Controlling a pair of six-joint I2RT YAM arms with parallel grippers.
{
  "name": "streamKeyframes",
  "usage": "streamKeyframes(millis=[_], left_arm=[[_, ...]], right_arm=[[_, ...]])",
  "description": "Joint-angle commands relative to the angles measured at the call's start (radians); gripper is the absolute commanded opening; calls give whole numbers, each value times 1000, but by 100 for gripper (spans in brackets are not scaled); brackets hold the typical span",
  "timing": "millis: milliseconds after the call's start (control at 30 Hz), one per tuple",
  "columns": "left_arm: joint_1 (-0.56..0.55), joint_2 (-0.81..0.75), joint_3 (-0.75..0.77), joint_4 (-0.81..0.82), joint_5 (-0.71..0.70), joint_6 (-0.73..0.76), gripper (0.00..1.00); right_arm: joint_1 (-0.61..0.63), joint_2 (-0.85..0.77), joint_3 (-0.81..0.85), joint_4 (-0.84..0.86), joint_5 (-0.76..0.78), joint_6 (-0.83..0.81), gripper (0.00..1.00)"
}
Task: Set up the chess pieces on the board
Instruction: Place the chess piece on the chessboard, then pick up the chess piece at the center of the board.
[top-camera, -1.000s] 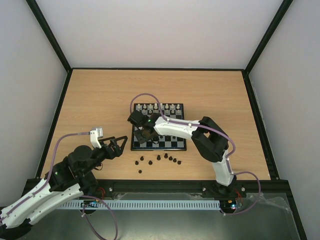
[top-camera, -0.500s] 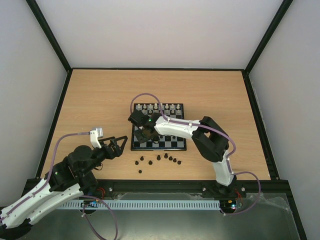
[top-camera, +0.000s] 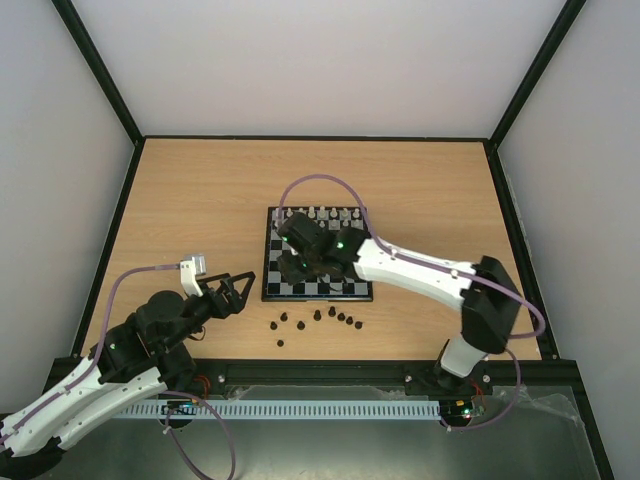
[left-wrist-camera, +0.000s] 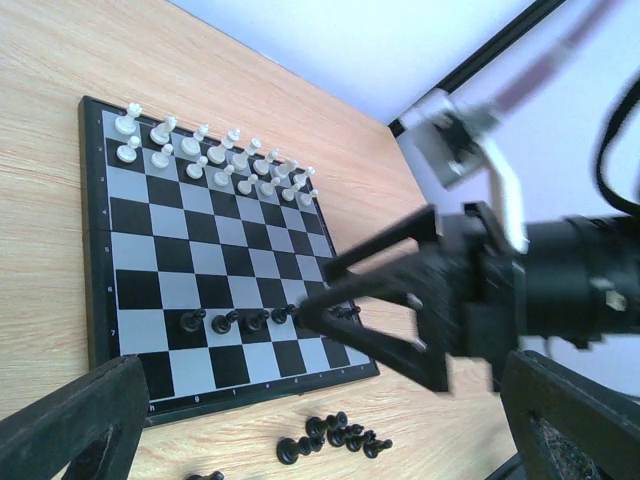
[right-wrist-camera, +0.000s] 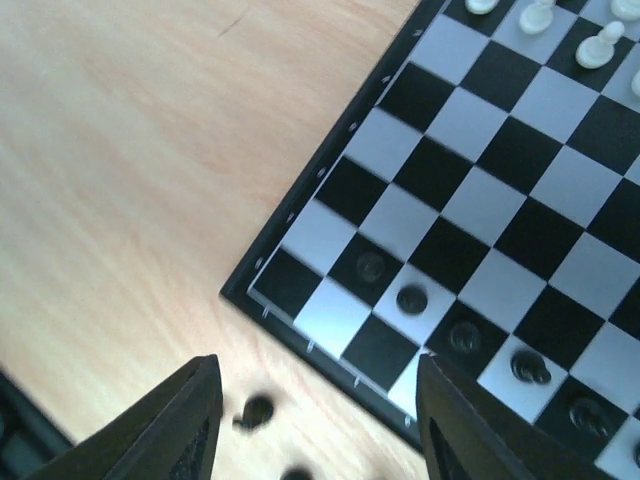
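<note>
Hovering over board, R hand (fingers apart).

White shells are covering the left arm and right arm between black joints; a mauve cable is looping behind the black right claw, beside a glowing green light.

One camera sits high up behind me and looks down on the whole counter. My left wrist camera looks low and slanted across the board from its near left side (not so close). My right wrist camera looks straight down, very close, at the board's near left corner. All three show the board's near edge.
</note>
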Motion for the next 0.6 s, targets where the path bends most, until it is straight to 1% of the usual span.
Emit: streamKeyframes(millis=[0,33,100,233,333,467,567], left_arm=[[-3,-2,13,9,-16,5,99],[-3,-2,15,9,-16,5,100],[-3,-1,15,9,-15,5,99],[-4,-3,15,15,-14,5,99],[-3,-4,21,20,-13,7,99],[-3,-4,39,23,-10,11,99],[-3,-4,51,19,-6,11,99]], right_arm=[[64,-126,-118,-21,-10,25,58],[82,-155,-145,-16,-10,32,59],[122,-205,-203,-10,-8,49,65],[190,-277,-314,26,-19,93,72],[238,-283,-361,49,-7,122,77],[291,-235,-379,75,13,148,84],[320,-175,-364,85,35,158,100]])
